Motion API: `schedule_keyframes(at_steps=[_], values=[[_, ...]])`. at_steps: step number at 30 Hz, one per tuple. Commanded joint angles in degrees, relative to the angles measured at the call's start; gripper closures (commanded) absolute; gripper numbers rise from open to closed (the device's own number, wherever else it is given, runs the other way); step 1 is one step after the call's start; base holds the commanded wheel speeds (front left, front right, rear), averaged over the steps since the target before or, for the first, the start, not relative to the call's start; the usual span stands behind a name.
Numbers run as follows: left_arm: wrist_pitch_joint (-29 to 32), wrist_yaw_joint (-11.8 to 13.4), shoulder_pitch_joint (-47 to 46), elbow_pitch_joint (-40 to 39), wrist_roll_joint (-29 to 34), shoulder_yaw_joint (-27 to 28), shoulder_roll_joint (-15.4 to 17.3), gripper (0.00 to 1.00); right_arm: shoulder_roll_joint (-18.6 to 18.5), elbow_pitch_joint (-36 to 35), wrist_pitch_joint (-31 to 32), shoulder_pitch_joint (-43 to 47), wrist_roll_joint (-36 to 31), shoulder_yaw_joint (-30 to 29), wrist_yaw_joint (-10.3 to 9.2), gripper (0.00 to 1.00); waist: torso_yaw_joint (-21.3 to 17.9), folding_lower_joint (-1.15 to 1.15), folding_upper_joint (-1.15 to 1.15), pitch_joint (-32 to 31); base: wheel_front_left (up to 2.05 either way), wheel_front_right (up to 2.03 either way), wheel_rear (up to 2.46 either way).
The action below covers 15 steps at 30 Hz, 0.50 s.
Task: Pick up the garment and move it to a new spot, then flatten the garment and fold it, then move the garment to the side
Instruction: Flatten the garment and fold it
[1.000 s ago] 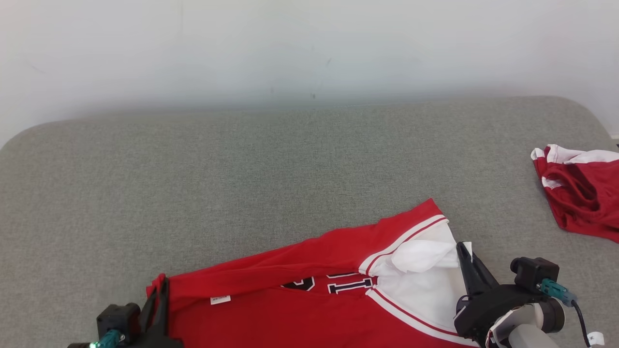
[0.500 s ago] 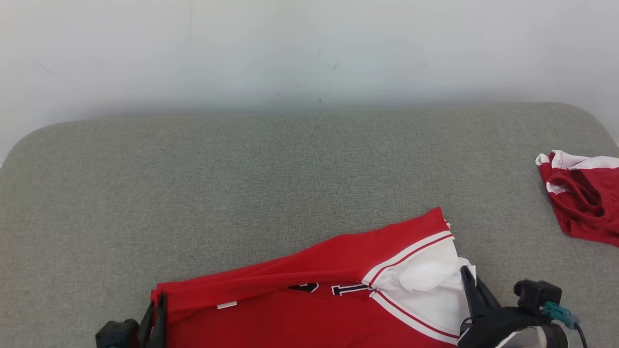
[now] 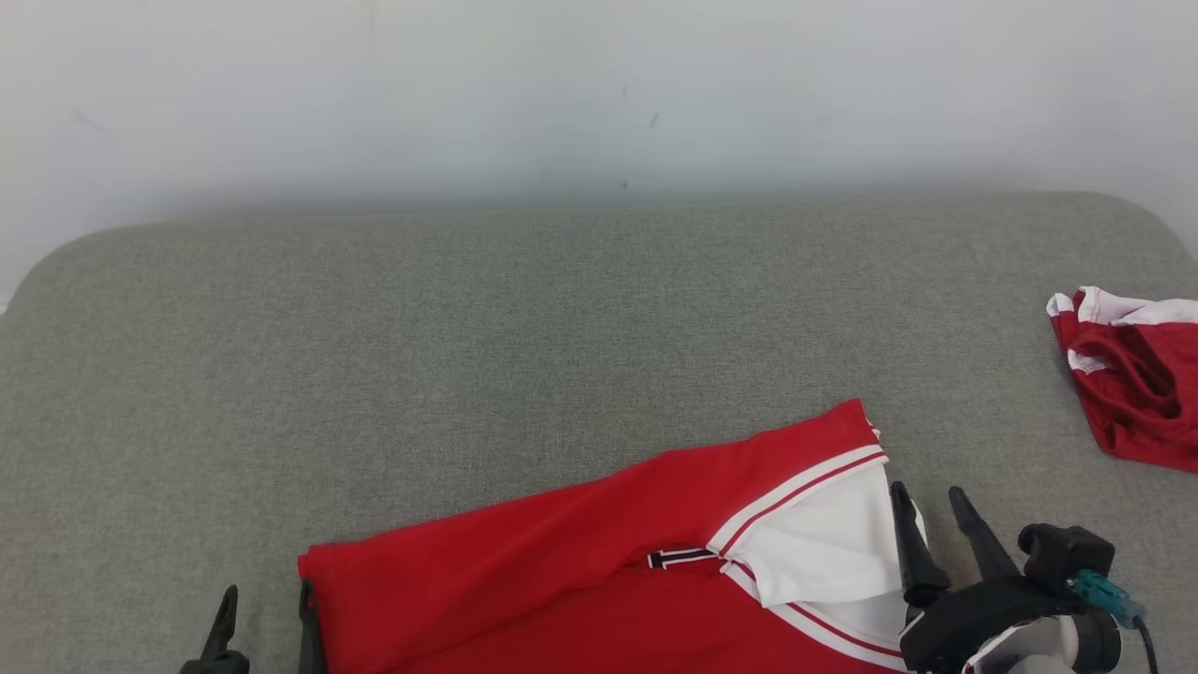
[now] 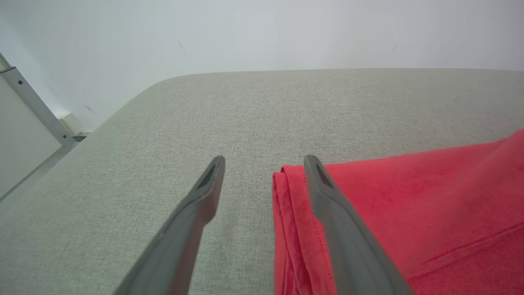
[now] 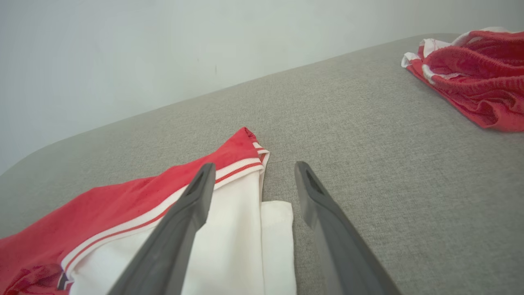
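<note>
The red knit garment with white, striped trim (image 3: 562, 580) is laid doubled over on the near part of the grey fabric surface (image 3: 468, 328). The left gripper (image 3: 267, 592) is spread open astride its left edge. The right gripper (image 3: 927, 490) is parted astride its white end, with nothing gripped. A crumpled red-and-white cloth (image 3: 1132, 384) is seen well apart, far right.
</note>
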Motion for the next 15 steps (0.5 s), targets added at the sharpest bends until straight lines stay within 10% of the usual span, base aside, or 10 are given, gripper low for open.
schedule_keyframes(at_steps=[1,15], values=[[-0.15,0.38,0.64,-0.20,0.25,-0.22,-0.28,0.00,0.43,1.14,0.00,0.30,-0.98,0.57,-0.17,0.00,0.56,0.00,0.00,0.23,0.00,0.00,0.00],[-0.15,0.06,0.04,0.29,-0.48,-1.18,-0.89,0.00,2.90,15.77,4.06,-5.21,-4.26,1.93,-0.17,0.00,2.91,0.00,0.00,1.23,0.00,0.00,0.00]])
